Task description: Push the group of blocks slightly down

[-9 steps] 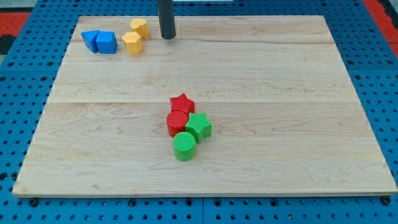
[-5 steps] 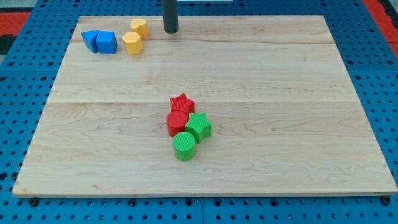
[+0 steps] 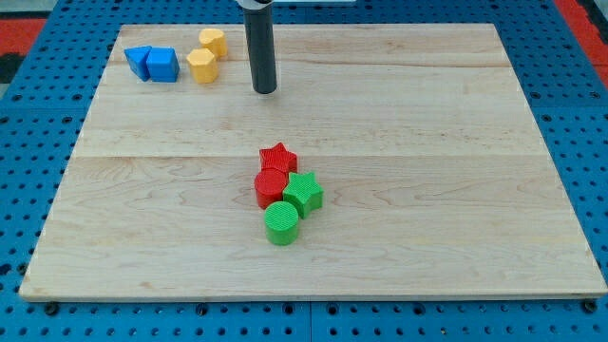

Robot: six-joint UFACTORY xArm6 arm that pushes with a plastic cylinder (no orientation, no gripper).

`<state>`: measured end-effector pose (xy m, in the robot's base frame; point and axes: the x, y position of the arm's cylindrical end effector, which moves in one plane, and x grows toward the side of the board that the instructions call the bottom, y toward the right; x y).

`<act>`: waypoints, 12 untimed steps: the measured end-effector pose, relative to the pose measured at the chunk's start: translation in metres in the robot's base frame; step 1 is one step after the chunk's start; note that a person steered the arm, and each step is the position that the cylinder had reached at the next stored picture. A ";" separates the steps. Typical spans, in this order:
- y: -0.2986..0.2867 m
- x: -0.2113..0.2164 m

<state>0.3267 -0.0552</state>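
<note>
A tight group sits at the board's middle: a red star point(image 3: 278, 157), a red cylinder point(image 3: 270, 187) below it, a green star point(image 3: 304, 193) to the right, and a green cylinder point(image 3: 281, 222) lowest. My tip point(image 3: 265, 90) stands on the board above the group, some way off the red star and slightly to its left, touching no block.
Two blue blocks point(image 3: 152, 64) sit together at the top left of the wooden board point(image 3: 475, 142). Two yellow blocks point(image 3: 205, 55) sit just right of them, to the left of my tip. A blue pegboard surrounds the board.
My tip first drew back toward the view's top, then moved down the board toward the group. No block has moved.
</note>
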 end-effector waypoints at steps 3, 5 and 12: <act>-0.018 -0.118; -0.130 -0.121; -0.054 -0.111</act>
